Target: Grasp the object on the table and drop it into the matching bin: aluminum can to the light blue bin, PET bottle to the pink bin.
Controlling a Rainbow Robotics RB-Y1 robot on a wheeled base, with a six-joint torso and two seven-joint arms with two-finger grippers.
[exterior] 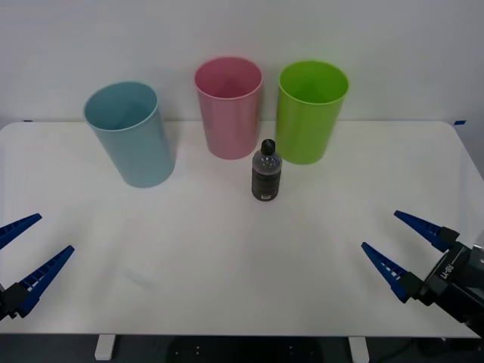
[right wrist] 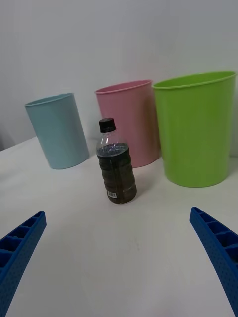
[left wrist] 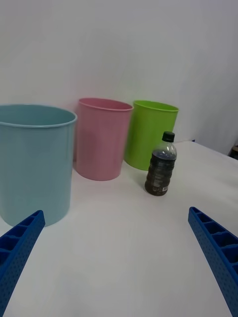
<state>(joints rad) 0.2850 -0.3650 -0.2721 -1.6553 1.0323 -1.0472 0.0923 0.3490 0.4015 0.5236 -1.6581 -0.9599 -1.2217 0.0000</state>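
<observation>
PET bottle (exterior: 266,172) stood upright mid-table, fwd of both grippers; right gripper (exterior: 399,245) looked slightly nearer than left gripper (exterior: 27,252). Both w/ jaws apart, empty.

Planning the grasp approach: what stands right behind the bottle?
Behind the PET bottle stand the pink bin and a lime green bin, the bottle before the gap between them. It hides a little of that gap.

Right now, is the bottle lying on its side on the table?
No, the bottle stands upright on the table, cap up, in front of the pink bin and the green bin.
</observation>
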